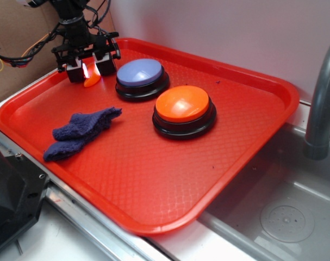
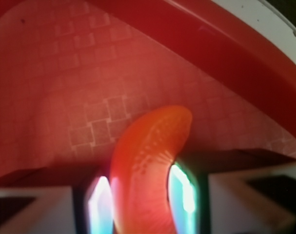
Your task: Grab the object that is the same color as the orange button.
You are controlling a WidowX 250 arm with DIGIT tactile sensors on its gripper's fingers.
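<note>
Red tray (image 1: 251, 125): end effector (image 1: 90, 69) clamped on orange piece (image 1: 92, 80) nr back-left corner, beside lavender btn (image 1: 140, 72).

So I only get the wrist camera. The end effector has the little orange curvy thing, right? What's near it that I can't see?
Observer: Yes, the end effector pinches the orange piece. A lavender-blue button sits just beside it.
Operator: Where's the orange button?
Observer: The orange button sits beyond the lavender one, mid-tray.
Operator: Anything else?
Observer: A dark blue cloth lies on the red tray, nearer the front edge.
</note>
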